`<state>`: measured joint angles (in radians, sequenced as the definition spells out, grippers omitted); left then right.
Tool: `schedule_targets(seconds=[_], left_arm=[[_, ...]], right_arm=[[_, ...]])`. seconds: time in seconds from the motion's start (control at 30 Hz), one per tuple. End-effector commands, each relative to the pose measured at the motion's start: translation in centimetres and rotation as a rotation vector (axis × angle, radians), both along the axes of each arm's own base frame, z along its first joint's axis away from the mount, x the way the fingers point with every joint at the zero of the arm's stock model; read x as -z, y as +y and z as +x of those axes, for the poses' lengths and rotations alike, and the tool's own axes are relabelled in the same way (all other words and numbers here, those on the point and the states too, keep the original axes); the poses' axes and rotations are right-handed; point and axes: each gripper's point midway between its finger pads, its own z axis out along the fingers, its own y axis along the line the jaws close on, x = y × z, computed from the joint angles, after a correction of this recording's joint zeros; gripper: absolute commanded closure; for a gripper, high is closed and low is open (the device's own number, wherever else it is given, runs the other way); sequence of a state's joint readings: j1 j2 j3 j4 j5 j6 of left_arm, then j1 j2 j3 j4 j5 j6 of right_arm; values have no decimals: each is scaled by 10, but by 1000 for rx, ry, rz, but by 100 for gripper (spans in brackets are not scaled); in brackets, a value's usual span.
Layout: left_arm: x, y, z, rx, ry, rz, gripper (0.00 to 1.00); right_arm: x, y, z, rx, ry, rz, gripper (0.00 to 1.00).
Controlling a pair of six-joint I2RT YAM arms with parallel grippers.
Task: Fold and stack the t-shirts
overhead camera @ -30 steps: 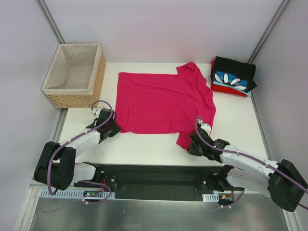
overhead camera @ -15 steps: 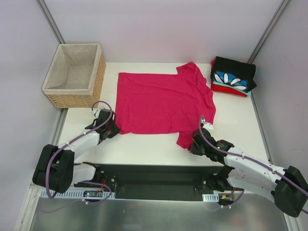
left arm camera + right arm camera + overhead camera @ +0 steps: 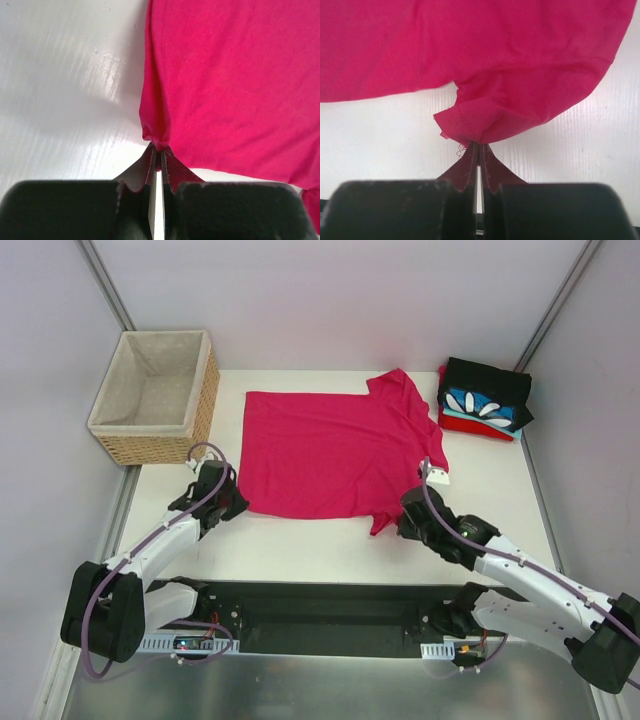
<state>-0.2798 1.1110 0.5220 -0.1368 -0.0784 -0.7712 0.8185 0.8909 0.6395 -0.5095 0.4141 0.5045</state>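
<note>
With both grippers pinched tight on thin bits of cloth, plenty could slip here. Left gripper (image 3: 232, 502) clamped on the bottom corner of the pink shirt (image 3: 340, 452), lower left of the frame; right gripper (image 3: 404, 521) closed on the bunched sleeve hem, lower right. Shirt spread flat mid-table, near edge just lifted. Folded pile of shirts (image 3: 485, 400) parked upper right, basket (image 3: 155, 395) upper left. Only a sliver of fabric in each pinch, so probably pulls free on a fast lift. Uneven lifting likely skews the fold. Could also drag the sleeve under.
</note>
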Motion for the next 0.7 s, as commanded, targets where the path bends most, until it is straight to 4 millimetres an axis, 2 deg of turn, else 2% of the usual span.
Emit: schedule_targets(seconds=[0.0, 0.23, 0.37, 0.53, 0.67], left_arm=[[-28, 5, 15, 0, -47, 8, 100], [-50, 21, 41, -63, -82, 7, 100], [-62, 23, 56, -70, -94, -2, 100], [-75, 23, 73, -72, -112, -1, 100], [-76, 20, 80, -60, -105, -4, 100]], right_arm=[[-29, -14, 21, 39, -86, -71, 99], [-52, -43, 45, 138, -131, -102, 99], [-59, -58, 60, 200, -126, -114, 99], [-70, -61, 76, 230, -143, -98, 99], [-76, -68, 88, 268, -149, -99, 99]])
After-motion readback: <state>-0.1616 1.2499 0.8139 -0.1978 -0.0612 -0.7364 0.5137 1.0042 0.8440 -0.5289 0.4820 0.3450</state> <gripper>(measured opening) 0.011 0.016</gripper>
